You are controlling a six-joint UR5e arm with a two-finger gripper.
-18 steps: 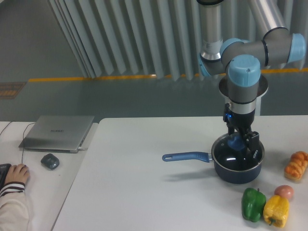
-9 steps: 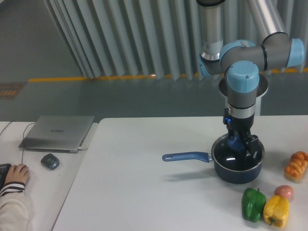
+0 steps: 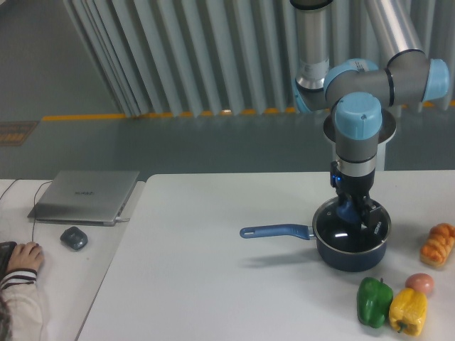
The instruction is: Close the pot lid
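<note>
The white surface point(image 3: 213, 256) carries everything here, and the grey and light-blue arm point(image 3: 359, 121) comes down over its right part, wrist pointing straight down. Directly under the jaws point(image 3: 353, 212) sits the pot point(image 3: 351, 245), a small dark blue saucepan whose long blue handle point(image 3: 274, 231) runs out level to the left of the jaws. The pot lid point(image 3: 351, 229), clear glass with a metal rim, lies across the pot's mouth, seemingly tilted a little, with its far edge higher; whether it is fully seated cannot be told. The jaws are closed around the lid's blue knob point(image 3: 348, 211), with dark fingers point(image 3: 367, 217) showing on its right side.

Far to the left of the jaws, a closed grey laptop point(image 3: 85, 196) rests on a neighbouring grey desk, with a dark mouse point(image 3: 74, 238) just in front of it and a person's hand point(image 3: 25, 257) further left at the frame edge.

Below and to the right of the jaws, near the surface's front edge, stand a green bell pepper point(image 3: 374, 301) and a yellow bell pepper point(image 3: 407, 312), touching. A small pinkish fruit point(image 3: 420, 283) sits just behind the yellow one. To the right of the jaws, at the frame's edge, lies an orange bread-like item point(image 3: 438, 244).
</note>
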